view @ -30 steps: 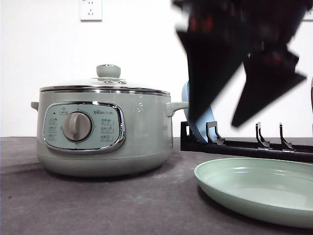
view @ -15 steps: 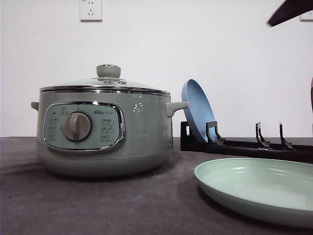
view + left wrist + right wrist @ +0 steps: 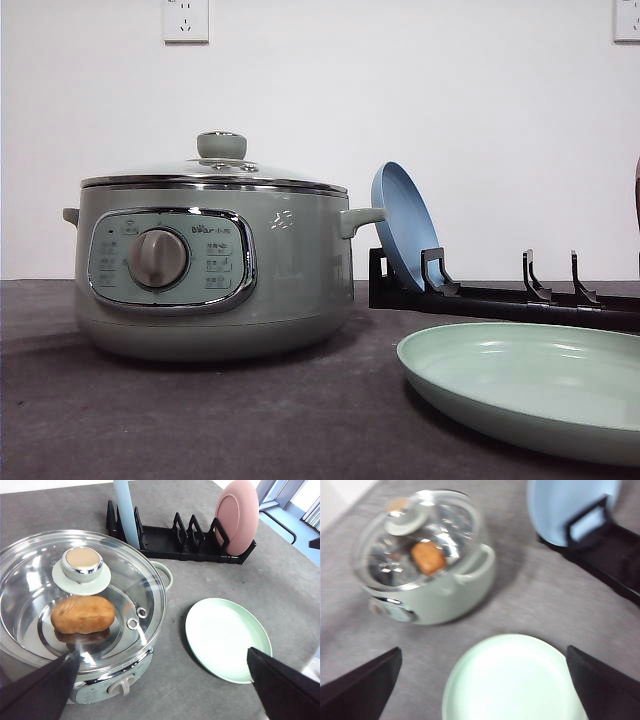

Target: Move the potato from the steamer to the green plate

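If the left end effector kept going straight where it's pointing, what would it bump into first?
Probably the steamer's glass lid, which sits closed over the potato. The left end effector is open above the steamer's near edge, though depth is hard to judge, so it might just miss.

Sage-green steamer (image 3: 215,270) with grey dial; orange-brown potato (image 3: 82,614); pale mint green plate (image 3: 525,385); blue plate (image 3: 402,225); pink plate (image 3: 236,516); black rack (image 3: 500,298); grey tabletop (image 3: 200,420).

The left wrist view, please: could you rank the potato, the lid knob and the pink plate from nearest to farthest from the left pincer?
1. The potato, under the glass lid, nearest the left pincer.
2. The lid knob, just beyond the potato.
3. The pink plate, upright at the rack's far end, farthest.
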Motion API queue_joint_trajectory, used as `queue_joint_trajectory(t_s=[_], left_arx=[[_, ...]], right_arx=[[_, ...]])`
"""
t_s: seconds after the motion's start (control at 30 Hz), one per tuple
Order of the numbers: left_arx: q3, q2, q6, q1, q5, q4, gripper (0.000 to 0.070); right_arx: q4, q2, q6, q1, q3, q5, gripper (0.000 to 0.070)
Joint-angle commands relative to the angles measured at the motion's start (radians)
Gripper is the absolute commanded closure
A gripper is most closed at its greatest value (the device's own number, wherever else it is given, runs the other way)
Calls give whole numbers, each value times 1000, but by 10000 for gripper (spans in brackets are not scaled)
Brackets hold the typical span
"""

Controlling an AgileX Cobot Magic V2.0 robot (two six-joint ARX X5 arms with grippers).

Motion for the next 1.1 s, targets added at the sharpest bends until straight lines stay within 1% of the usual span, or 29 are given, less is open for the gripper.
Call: queue_joint_trajectory(t_s=[0.0,0.07,0.17,0.23,0.33,0.47,0.63,0.8,0.9,1.0,1.07], left_arx=[[25,10,12,-4,7,10,0],[34,25,12,-4,4,6,0],[80,76,17,-4,-13,-24,0],[134,127,30,-4,-36,-66,0],[235,224,41,-7,-96,-143,0],[394,379,38,-22,-200,-249,0],[593,576,38,-49,-244,-352,0],[750,744,36,-79,-256,-386,0],[817,824,34,-97,-299,-389,0],[860,889,34,-111,-343,-386,0],[868,921,36,-119,-352,-375,0]], right_arx=[[-12,-8,-24,-7,13,-22,34],[-29,-21,-23,-10,13,-51,34],[-43,-40,-19,-10,13,-55,35],[-44,-50,-15,-10,13,-56,35],[-45,-63,-7,-10,13,-56,35],[-46,-69,-2,-10,13,-57,35],[-46,-69,0,-10,13,-79,35],[-46,-69,0,-10,13,-79,35],[-46,-69,0,-10,13,-79,35],[-46,-69,0,-10,13,-79,35],[-46,-69,0,-10,13,-79,35]])
